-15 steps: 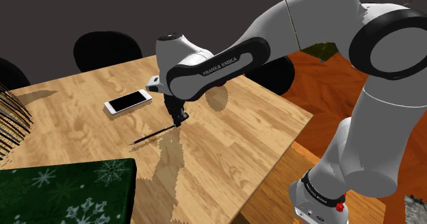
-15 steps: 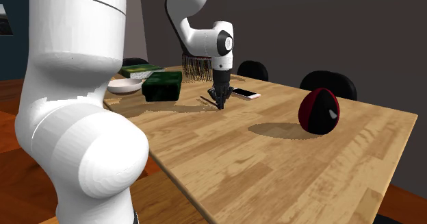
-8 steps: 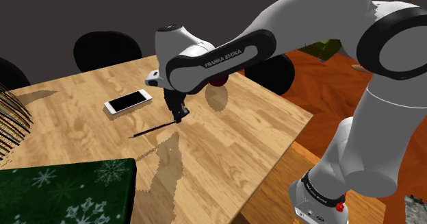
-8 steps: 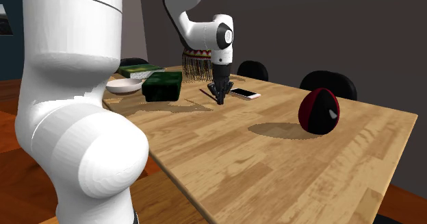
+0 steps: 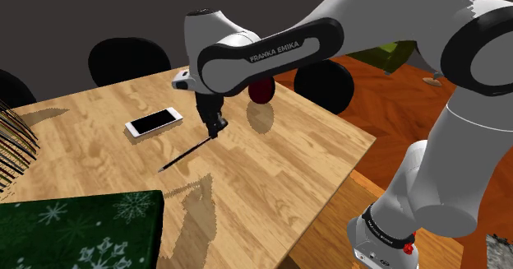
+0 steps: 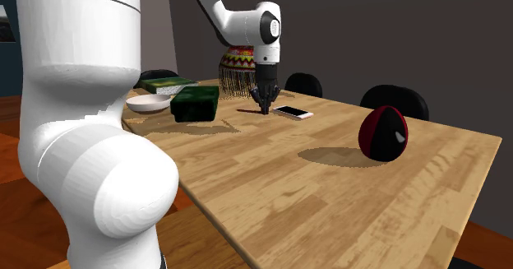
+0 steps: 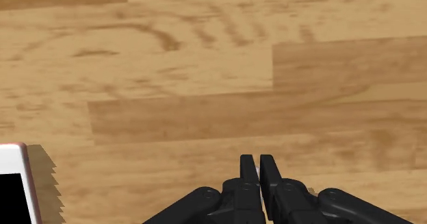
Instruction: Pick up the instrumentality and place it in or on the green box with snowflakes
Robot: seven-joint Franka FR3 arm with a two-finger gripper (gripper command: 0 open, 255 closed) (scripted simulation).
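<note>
A white robot arm reaches over a wooden table [image 5: 279, 173], its black gripper [image 5: 216, 130] pointing down just beside a white smartphone [image 5: 154, 121]. The fingers are drawn almost together and pinch the upper end of a thin dark stick [image 5: 187, 152], the tool to be moved. The stick slopes away from the gripper toward the shoulder view's lower left, with its far tip low over the wood; whether that tip touches the table cannot be told. In the wrist view the gripper [image 7: 258, 159] shows only a sliver of a gap, with the edge of the phone [image 7: 14, 188] off to one side. The green box with snowflakes [image 5: 82, 226] sits at the table's near corner in the shoulder view, well apart from the gripper; in the second exterior view the gripper [image 6: 265, 108] hangs between that box [image 6: 195, 103] and the phone [image 6: 293, 112]. The main risk appears to be the grip: held by one end alone, the long stick could swivel or slide out during travel. If the arm carries it too low, the drooping tip could scrape the table or snag the box's side and be levered free. A release made off-centre could let it roll off the lid.
</note>
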